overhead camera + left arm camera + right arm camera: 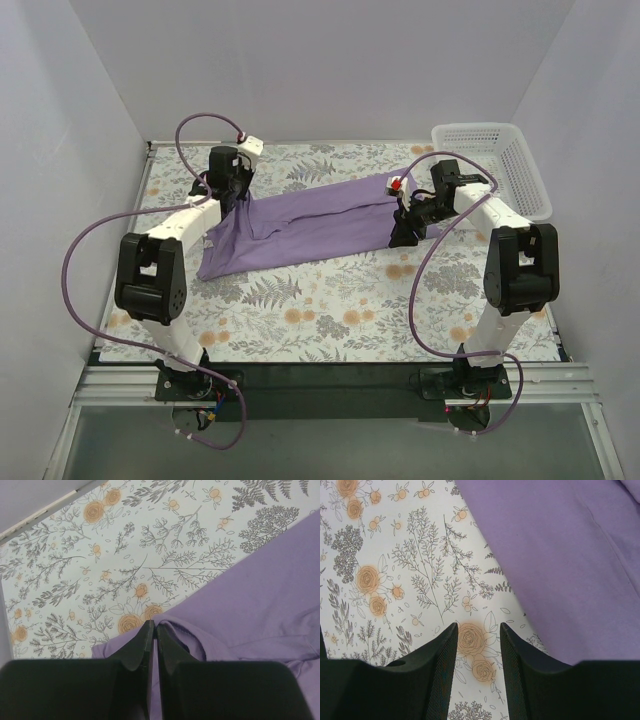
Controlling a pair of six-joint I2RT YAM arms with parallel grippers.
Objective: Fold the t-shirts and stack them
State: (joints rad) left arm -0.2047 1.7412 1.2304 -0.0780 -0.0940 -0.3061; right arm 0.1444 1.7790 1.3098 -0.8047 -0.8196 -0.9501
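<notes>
The lavender-purple t-shirt [300,225] lies folded lengthwise in a long band across the middle of the flowered table, running from lower left to upper right. My left gripper [237,195] is at its upper left edge, shut on a fold of the shirt's edge [172,625]; the gripper [154,626] pinches the cloth between its tips. My right gripper [403,232] is at the shirt's right end, open and empty [478,627], over bare tablecloth just beside the purple cloth [560,560].
A white plastic lattice basket [500,165] stands at the back right corner. The flowered tablecloth [330,310] covers the table. Grey walls close in the left, back and right sides. Purple cables loop from both arms.
</notes>
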